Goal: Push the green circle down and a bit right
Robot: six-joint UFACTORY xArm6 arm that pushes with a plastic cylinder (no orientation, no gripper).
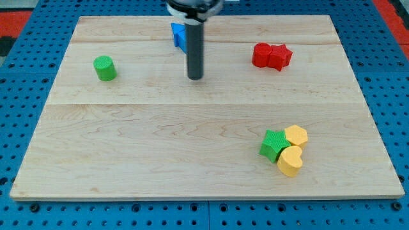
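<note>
Pale wooden board (192,147) on blue pegboard. My tip (195,77) rests well right of the green cylindrical circle block (104,68), just below a partly hidden blue block (178,34). No pincer fitted, only the rod.

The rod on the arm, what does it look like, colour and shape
A straight, dark grey to black cylinder, plain and smooth, with no markings or cables visible on it. It hangs from a wider dark mount with a pale rim, cut off at the view's top. My tip is a blunt, rounded end.
</note>
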